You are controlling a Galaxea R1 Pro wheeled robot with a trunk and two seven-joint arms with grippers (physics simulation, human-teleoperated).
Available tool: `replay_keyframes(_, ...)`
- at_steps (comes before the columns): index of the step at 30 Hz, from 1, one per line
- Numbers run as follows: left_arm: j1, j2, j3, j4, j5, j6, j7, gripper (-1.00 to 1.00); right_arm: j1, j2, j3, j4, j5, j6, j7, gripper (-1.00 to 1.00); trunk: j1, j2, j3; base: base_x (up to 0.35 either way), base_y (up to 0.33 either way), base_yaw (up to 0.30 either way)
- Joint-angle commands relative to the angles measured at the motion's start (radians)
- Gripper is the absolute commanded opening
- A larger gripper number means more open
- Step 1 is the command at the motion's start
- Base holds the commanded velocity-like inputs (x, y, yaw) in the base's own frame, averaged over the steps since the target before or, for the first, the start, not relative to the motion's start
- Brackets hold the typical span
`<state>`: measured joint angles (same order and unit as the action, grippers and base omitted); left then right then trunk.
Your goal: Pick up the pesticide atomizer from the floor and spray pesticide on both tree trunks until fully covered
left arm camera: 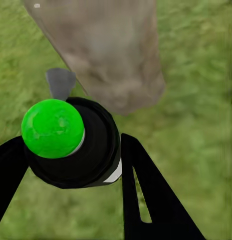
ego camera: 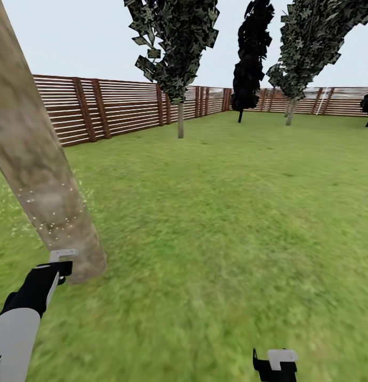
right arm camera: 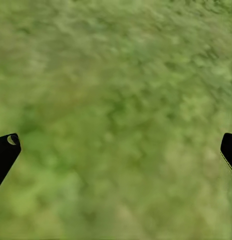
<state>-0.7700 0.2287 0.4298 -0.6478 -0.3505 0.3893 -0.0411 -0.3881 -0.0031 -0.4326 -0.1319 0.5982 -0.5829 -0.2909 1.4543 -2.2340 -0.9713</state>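
Note:
A thick pale grey-brown tree trunk (ego camera: 41,175) leans up the left of the head view, with tiny white specks scattered over its lower part. My left gripper (ego camera: 59,263) is just short of the trunk's base, shut on the pesticide atomizer (ego camera: 62,255). In the left wrist view the atomizer (left arm camera: 75,150) shows a black top with a bright green spot between my two black fingers (left arm camera: 146,195). Its grey nozzle points at the trunk (left arm camera: 110,55). My right gripper (ego camera: 274,363) hangs low over grass, open and holding nothing (right arm camera: 116,150).
Green lawn (ego camera: 221,223) stretches ahead to a brown slatted fence (ego camera: 110,109). Far off stand two dark-green-crowned trees with pale trunks (ego camera: 180,121) (ego camera: 290,112), a black-foliage tree (ego camera: 250,58) between them.

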Motion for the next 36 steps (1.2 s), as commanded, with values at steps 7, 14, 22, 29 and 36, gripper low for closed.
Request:
replay_keyframes(7,0.0,-0.002,-0.002,0.02,0.006,0.002,0.001,-1.0,0.0,0.0,0.0,0.0,0.0,0.0,-0.001,1.0,0.0,0.0,0.0,0.186,-0.219,0.261)
replay_keyframes(14,0.0,-0.015,-0.001,0.02,0.004,0.0,0.002,-1.0,0.0,0.0,0.0,0.0,0.0,0.0,-0.001,1.0,0.0,0.0,0.0,0.177,-0.229,0.16)
replay_keyframes(22,0.0,-0.015,-0.002,0.02,0.004,0.0,0.003,-1.0,0.0,0.0,0.0,0.0,0.0,0.0,-0.001,1.0,0.0,0.0,0.0,0.195,-0.23,0.001)
replay_keyframes(29,0.0,-0.014,-0.001,0.02,0.004,0.0,0.003,-1.0,0.0,0.0,0.0,0.0,0.0,0.0,-0.001,1.0,0.0,0.0,0.0,0.162,-0.236,0.139)
replay_keyframes(36,0.001,-0.005,0.0,0.02,0.003,0.001,0.059,-1.0,0.0,0.0,0.0,0.0,0.0,0.0,-0.001,1.0,0.0,0.0,0.0,0.165,-0.237,0.276)
